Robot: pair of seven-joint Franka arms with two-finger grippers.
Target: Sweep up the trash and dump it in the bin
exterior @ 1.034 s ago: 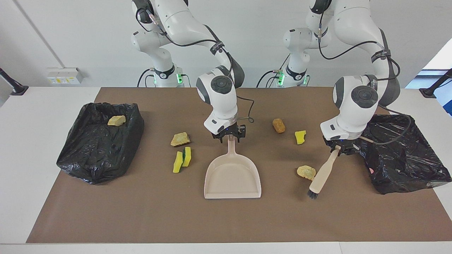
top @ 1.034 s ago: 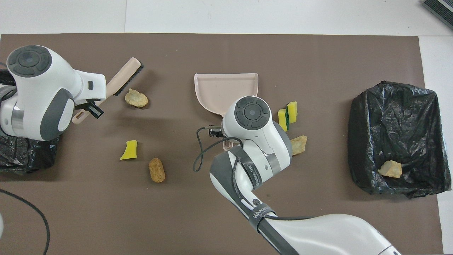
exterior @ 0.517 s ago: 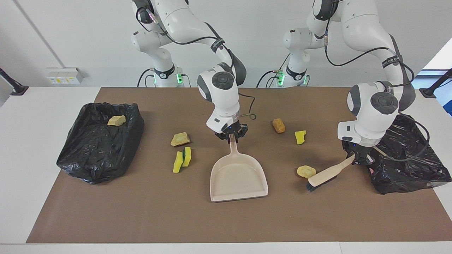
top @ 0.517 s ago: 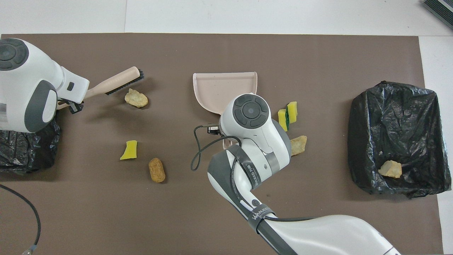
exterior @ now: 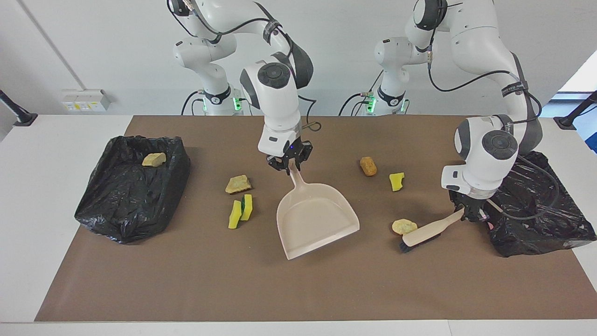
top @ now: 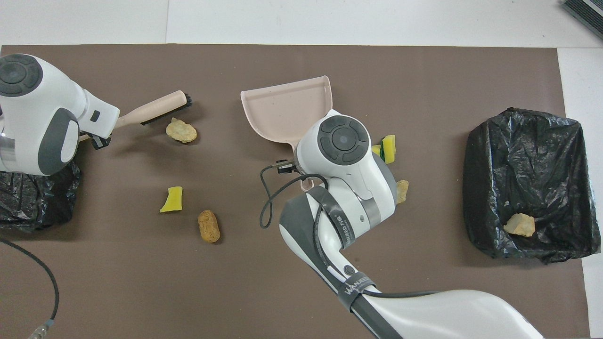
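While one tan chunk (exterior: pixel 153 159) already lies in the bin (exterior: pixel 119 224) at the right arm's end, six chunks remain on the counter (exterior: pixel 186 289); my right gripper (exterior: pixel 290 164) clamps the dustpan (exterior: pixel 317 219) handle, fingers shut; my left gripper (exterior: pixel 468 213) grips the brush (exterior: pixel 426 233) beside a tan chunk (exterior: pixel 404 227), nothing swept yet.
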